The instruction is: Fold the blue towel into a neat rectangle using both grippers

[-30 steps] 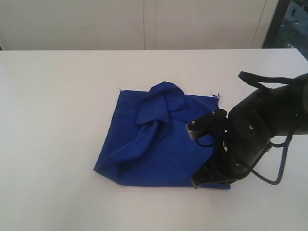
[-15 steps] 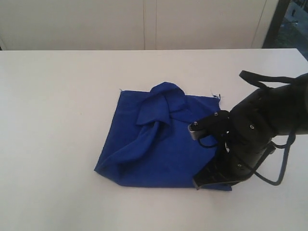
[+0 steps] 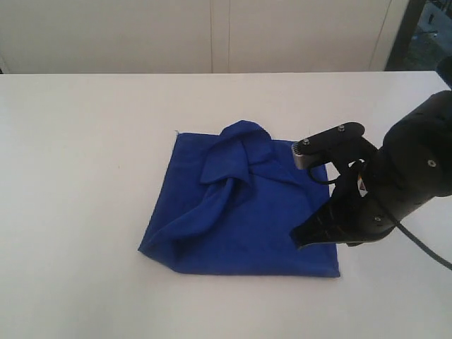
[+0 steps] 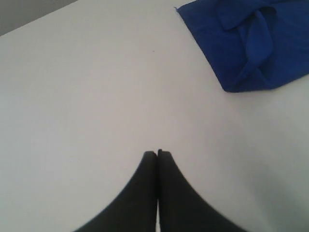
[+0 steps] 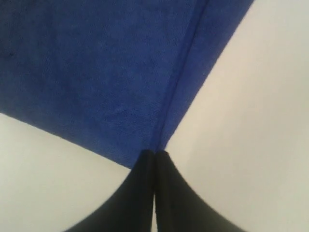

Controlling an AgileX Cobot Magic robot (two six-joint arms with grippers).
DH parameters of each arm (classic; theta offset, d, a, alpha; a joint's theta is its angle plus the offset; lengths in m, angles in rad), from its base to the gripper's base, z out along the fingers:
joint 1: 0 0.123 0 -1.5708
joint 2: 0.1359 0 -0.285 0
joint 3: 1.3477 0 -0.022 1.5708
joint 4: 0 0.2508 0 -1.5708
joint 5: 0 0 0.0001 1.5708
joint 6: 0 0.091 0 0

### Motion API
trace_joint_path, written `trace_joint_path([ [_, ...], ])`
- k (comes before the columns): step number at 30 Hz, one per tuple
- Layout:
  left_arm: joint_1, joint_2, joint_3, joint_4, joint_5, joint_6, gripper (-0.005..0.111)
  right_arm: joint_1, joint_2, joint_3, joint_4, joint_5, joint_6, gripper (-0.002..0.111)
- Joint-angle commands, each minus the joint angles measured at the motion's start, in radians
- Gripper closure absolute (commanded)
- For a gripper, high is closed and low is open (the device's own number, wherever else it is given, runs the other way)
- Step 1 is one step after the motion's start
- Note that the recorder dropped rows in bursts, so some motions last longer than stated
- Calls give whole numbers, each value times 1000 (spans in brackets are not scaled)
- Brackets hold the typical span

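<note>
The blue towel [image 3: 240,219] lies on the white table as a rough square, with a bunched ridge running from its far middle to the near left corner. My right gripper [image 3: 302,240] hangs shut just above the towel's near right part. In the right wrist view the right gripper [image 5: 154,152] points at a corner of the flat towel [image 5: 96,72] and its hemmed edge, with no cloth seen between the fingers. My left gripper [image 4: 158,152] is shut over bare table, well away from the towel [image 4: 251,43], and does not show in the exterior view.
The white table [image 3: 85,141] stretches wide to the left and in front of the towel. A pale panelled wall [image 3: 212,35] runs behind its far edge, with a dark gap [image 3: 424,32] at the far right.
My right arm has lifted and drawn back to the right. The towel's near right corner, covered before, now lies flat in view. The towel itself has not shifted.
</note>
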Motion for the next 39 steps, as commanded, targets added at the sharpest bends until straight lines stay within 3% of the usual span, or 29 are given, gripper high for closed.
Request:
trace_joint_path([
  [1, 1, -7, 5, -5, -5, 3, 107, -7, -9, 5, -8, 7, 3, 108],
  [5, 1, -7, 5, -5, -82, 3, 107, -7, -9, 9, -8, -12, 3, 108],
  [14, 1, -7, 5, -55, -80, -28, 107, -7, -7, 107, 37, -161, 5, 108],
  [20, 1, 32, 41, -81, -74, -189, 107, -7, 21, 107, 53, -218, 5, 108],
  [27, 1, 176, 168, -196, -211, -194, 107, -7, 48, 105, 65, -248, 9, 108],
  [34, 1, 360, 179, -220, -361, -146, 107, -8, 48, 80, 61, -263, 9, 108],
  [39, 1, 527, 179, -251, -415, -72, 107, -63, 50, 16, 61, -270, 9, 108],
])
